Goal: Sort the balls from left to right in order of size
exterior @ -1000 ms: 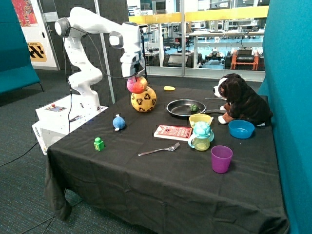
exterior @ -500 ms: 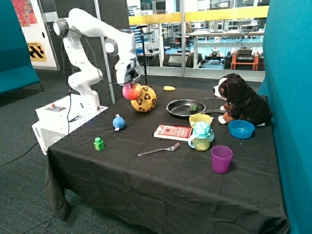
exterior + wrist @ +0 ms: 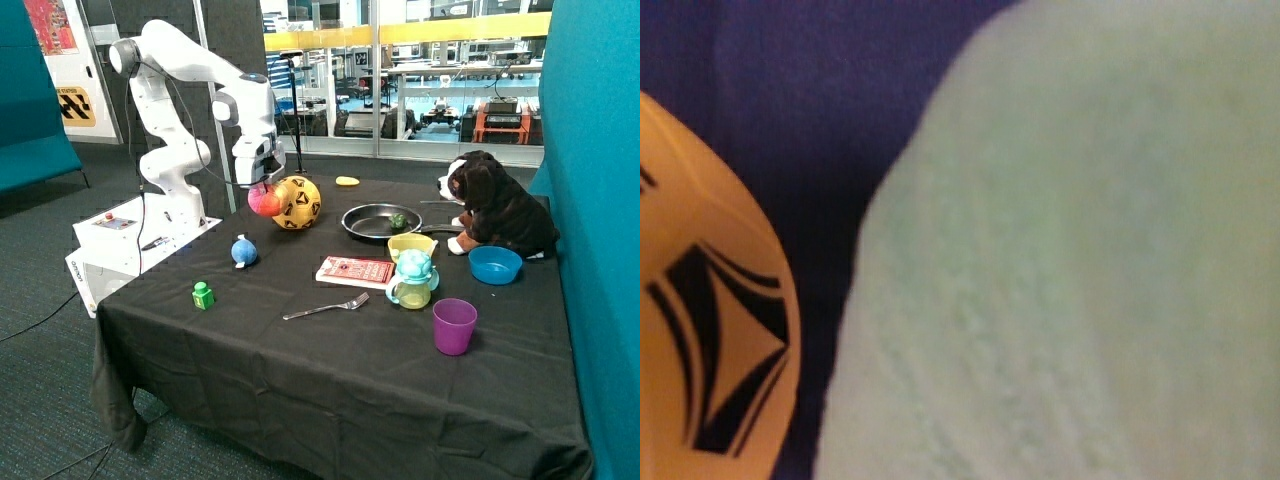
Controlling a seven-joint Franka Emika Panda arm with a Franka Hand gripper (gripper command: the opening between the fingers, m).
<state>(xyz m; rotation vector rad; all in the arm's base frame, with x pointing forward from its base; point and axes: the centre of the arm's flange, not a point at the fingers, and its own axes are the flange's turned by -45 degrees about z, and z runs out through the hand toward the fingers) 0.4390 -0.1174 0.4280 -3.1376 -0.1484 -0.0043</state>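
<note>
Three balls are what we count in the outside view. The small blue ball [image 3: 244, 251] sits alone on the black table [image 3: 330, 370], nearer the front edge. The large yellow ball [image 3: 297, 203] with black markings rests farther back, beside the frying pan [image 3: 378, 221]. The mid-sized pink ball [image 3: 264, 201] hangs off the cloth, pinched under the gripper [image 3: 262, 186], just beside the yellow ball on the side toward the robot's base and above the stretch between the yellow ball and the blue one. We see the white arm bent down over that corner of the table.

Elsewhere on the cloth we find a green block [image 3: 203, 295] near the front corner, a fork [image 3: 327, 307], a red booklet [image 3: 356, 271], a lidded cup [image 3: 412, 279], a purple cup [image 3: 454, 326], a blue bowl [image 3: 495, 265] and a plush dog [image 3: 495, 205]. A small green item [image 3: 398, 220] lies in the pan, and a flat yellow oval [image 3: 347, 181] lies near the back edge.

In the wrist view we see the held ball [image 3: 1070, 260] filling most of the picture as a pale fuzzy surface, so close that the fingers are hidden. Beside it, across a strip of dark cloth, a part of the yellow ball [image 3: 710, 360] shows with its black diamond pattern.
</note>
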